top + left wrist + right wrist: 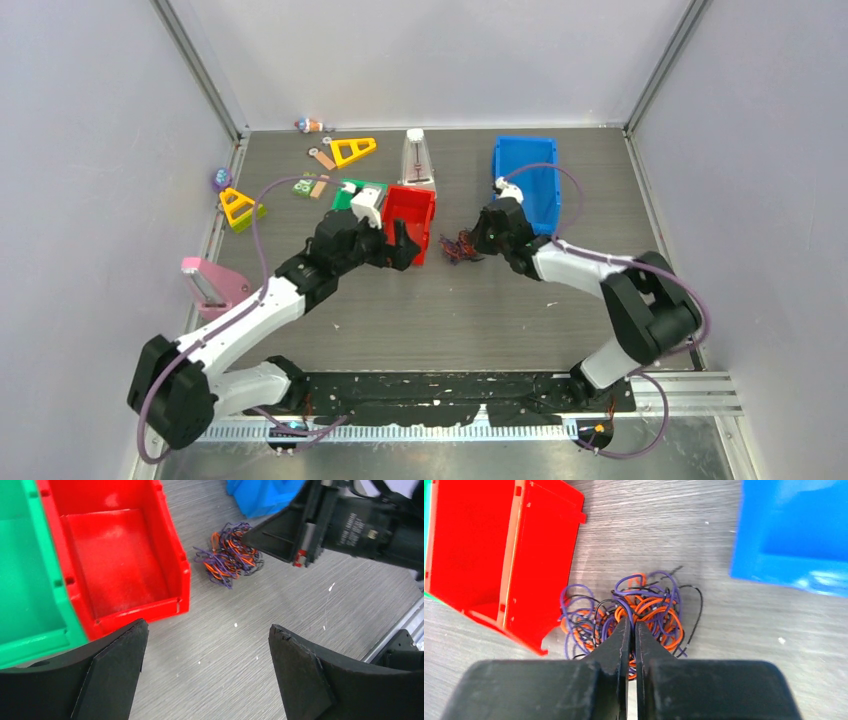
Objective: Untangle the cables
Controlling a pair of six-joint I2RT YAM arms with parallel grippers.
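the right gripper [631, 624] has its fingers pressed together on strands at the near edge of the cables [651, 607], a tangled orange, purple and black clump lying on the table [450, 320] between the red bin [539, 570] and the blue bin [774, 575], inside neither. the left gripper [207, 632] hangs with jaws wide apart by the red bin's near end, beside a green bin [50, 565]. both arms reach forward and inward.

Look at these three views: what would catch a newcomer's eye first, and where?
A tangle of orange, purple and black cables lies on the table between the red bin and the blue bin. The right gripper is shut on it, and the left gripper hangs open near the red bin.
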